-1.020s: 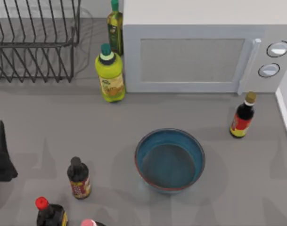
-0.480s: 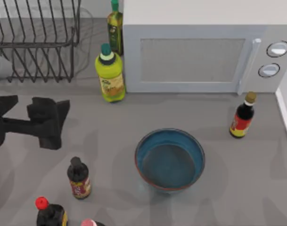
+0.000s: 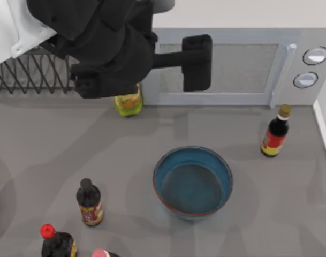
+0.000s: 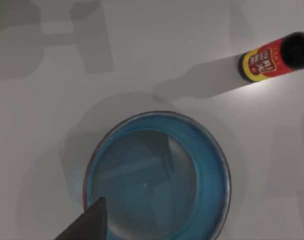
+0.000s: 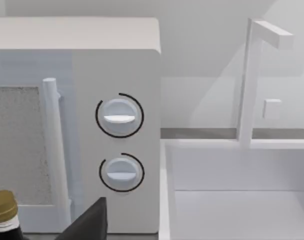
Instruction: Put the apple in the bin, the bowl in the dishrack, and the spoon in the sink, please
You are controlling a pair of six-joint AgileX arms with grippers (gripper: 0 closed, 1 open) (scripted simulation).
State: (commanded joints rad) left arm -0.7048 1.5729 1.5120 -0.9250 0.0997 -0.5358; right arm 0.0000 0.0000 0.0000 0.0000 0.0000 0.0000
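Note:
The bowl [image 3: 192,182], teal-blue inside with a reddish-brown rim, stands upright and empty on the grey counter, right of centre. It also lies below the camera in the left wrist view as the bowl [image 4: 156,175]. My left gripper [image 3: 168,60] hangs high in front of the microwave, open and holding nothing, well behind the bowl. The left arm covers part of the dishrack [image 3: 29,77] at the back left. The white sink [image 5: 241,210] with its faucet lies right of the microwave. My right gripper [image 5: 89,222] faces them. The apple, the spoon and the bin are out of view.
A white microwave [image 3: 232,64] fills the back. A dark sauce bottle [image 3: 274,134] stands right of the bowl, and another [image 3: 89,202] left of it. A red-capped bottle [image 3: 55,241] is at the front edge. A yellow-green bottle [image 3: 128,104] peeks out under the left arm.
My left arm has swung up from the left edge of the table and to the right, now over the dishrack and the microwave front, hiding the tall green bottle and part of the yellow-green one. The bowl has not moved.

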